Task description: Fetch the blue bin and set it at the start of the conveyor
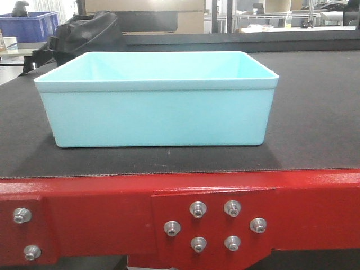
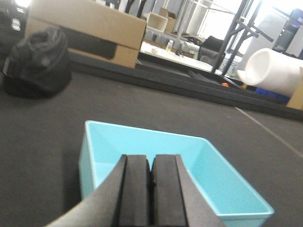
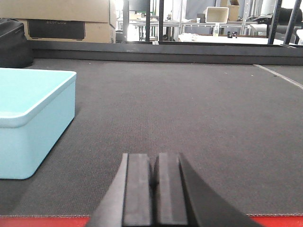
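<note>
A red-painted frame [image 1: 112,197] studded with silver bolts [image 1: 198,209] fronts the conveyor start [image 1: 315,112], its dark belt serving as the surface on which the blue bin [image 1: 157,107] sits upright, just behind the frame's edge. Seen from the left wrist, the left gripper [image 2: 151,194] hangs over the bin's near end, its two black pads pressed together with nothing between them. From the right wrist, the right gripper [image 3: 154,189] is likewise closed on nothing, poised above the belt's front edge to the right of the bin and apart from it. The bin's interior appears empty, though the near corner is hidden behind the left gripper. Beyond the bin, at its far left, a black bag [image 1: 84,34] rests on the belt. Farther back from the bin stand cardboard boxes [image 2: 90,23], a dark blue crate [image 1: 28,25] and, at the far right, a white roll [image 2: 272,68] among metal racking.
</note>
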`<action>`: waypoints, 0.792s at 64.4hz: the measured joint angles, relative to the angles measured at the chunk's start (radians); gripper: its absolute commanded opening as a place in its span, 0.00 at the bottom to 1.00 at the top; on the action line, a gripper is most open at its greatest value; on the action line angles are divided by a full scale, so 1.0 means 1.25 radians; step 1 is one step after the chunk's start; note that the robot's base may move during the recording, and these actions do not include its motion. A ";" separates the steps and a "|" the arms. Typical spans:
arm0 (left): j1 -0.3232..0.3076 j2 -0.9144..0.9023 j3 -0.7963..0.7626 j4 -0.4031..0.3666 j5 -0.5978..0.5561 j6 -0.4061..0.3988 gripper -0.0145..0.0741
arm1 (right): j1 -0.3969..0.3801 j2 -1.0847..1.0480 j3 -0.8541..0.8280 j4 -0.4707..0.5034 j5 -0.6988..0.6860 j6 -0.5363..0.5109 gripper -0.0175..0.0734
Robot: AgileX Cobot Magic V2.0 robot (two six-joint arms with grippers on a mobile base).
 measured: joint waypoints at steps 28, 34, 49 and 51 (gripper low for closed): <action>0.262 -0.295 0.247 -0.268 -0.002 0.446 0.04 | 0.000 0.000 0.000 0.000 0.000 0.000 0.01; 0.282 -0.361 0.297 -0.268 -0.002 0.450 0.04 | 0.000 0.000 0.000 0.000 0.000 0.000 0.01; 0.285 -0.400 0.382 -0.250 -0.012 0.455 0.04 | 0.000 0.000 0.000 0.000 0.000 0.000 0.01; 0.285 -0.400 0.383 -0.243 -0.012 0.455 0.04 | 0.000 0.000 0.000 0.000 0.000 0.000 0.01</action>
